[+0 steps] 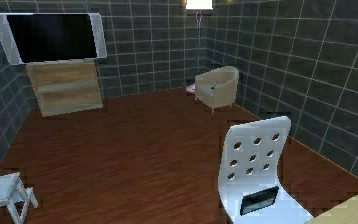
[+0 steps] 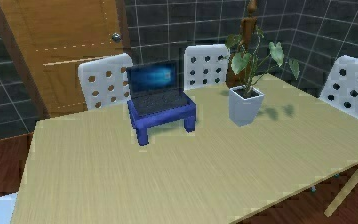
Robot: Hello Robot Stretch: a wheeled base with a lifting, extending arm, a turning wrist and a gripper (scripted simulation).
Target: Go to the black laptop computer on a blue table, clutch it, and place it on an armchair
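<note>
The black laptop (image 2: 159, 92) stands with its lid raised and screen glowing blue on a small blue bench (image 2: 163, 120), which itself sits on a large pale bench (image 2: 187, 175). That raises the machine above the wood, so its edges look easier to reach than if it lay flat. The raised lid makes it top-heavy for carrying, I judge, and the base seems the safer part to take.

Just to the arm side view's right stands a potted plant (image 2: 247, 98) in a white pot, close enough to be brushed by a careless reach. White perforated chairs (image 2: 105, 82) line the far edge, with a wooden door (image 2: 72, 45) behind.

How the tool stands, spread or pressed together, I cannot tell.

In the forward view the beige armchair (image 1: 217, 87) waits in the far corner across open wooden floor (image 1: 137, 140) (a clear run, once the laptop is in hand). The pickup is not yet done.
</note>
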